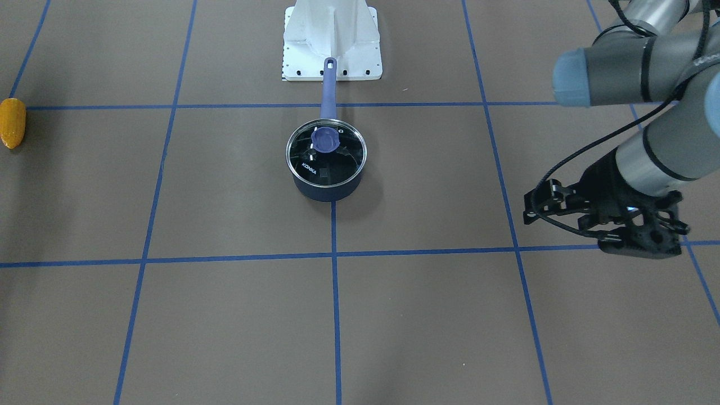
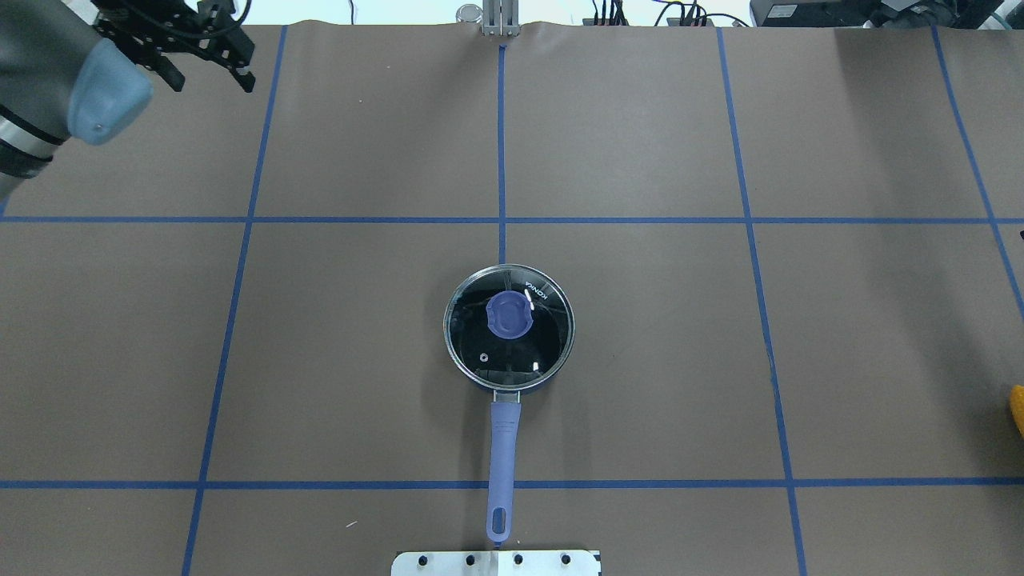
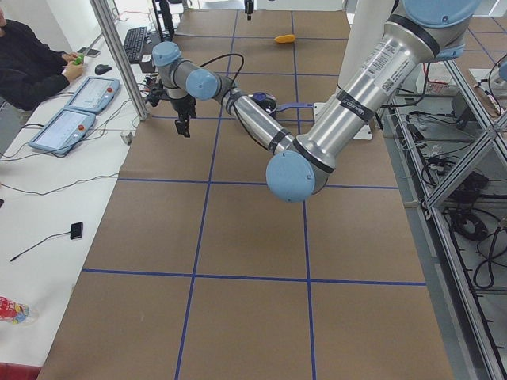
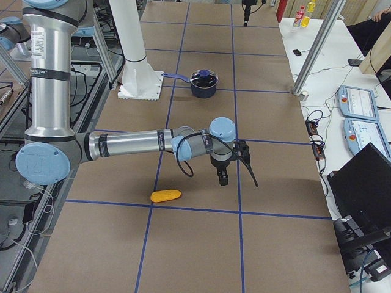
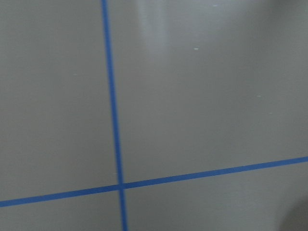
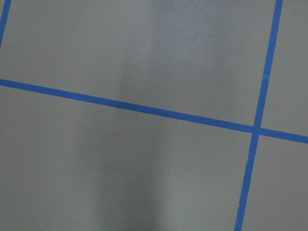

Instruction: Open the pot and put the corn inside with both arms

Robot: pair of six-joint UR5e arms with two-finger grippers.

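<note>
The glass lid [image 1: 333, 166] on the pot [image 1: 329, 194] bears the word KONKA.

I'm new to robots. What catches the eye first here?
A small dark pot sits mid-table, glass lid on, long handle pointing at the robot's base. A yellow corn cob lies alone far toward the robot's right end. The left arm's end effector hangs open over the far left corner.

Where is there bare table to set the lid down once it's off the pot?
Bare squares flank the pot: one toward the corn, one toward the left claw. Crowded only where the handle nears the white base.
</note>
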